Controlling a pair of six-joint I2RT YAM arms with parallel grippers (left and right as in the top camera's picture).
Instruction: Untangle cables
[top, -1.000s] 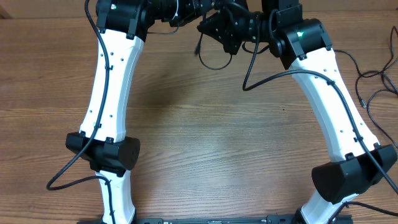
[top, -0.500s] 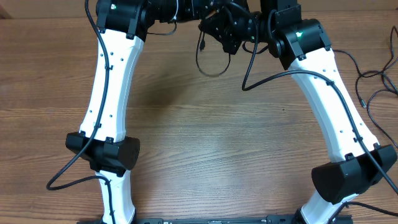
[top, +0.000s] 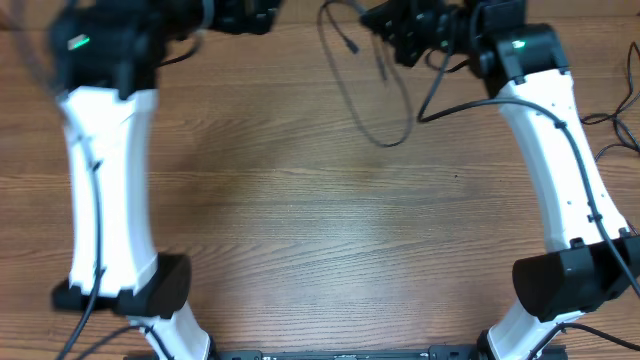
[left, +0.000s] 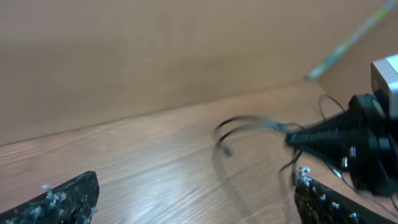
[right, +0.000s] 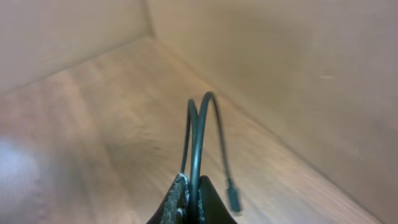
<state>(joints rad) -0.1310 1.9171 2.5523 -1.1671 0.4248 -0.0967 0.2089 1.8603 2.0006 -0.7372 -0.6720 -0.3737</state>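
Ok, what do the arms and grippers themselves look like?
White curved shells on left arm and right arm, black joint housings, thin black cables running alongside, a green light near each wrist. The left gripper and right gripper are black, with pale-flecked finger pads.

Two white arms with black joints and black wiring.

The left arm (top: 100, 190) and right arm (top: 560, 170) wear glossy white, tapering shells dotted with small dark screws (top: 590, 215), capped by bulky matte black joint housings (top: 565, 280). A green light (top: 518, 44) glows on each upper housing. Thin black cables (top: 97, 240) run along the white shells. The left gripper (left: 196, 186) has black fingers (left: 62, 199) with a rough, whitish-flecked surface. The right gripper (right: 188, 186) seems to have the same flecked finish, though blur hides detail. From the left wrist its body reads as a black tapering cone with a pale grey block (left: 387, 74) behind.
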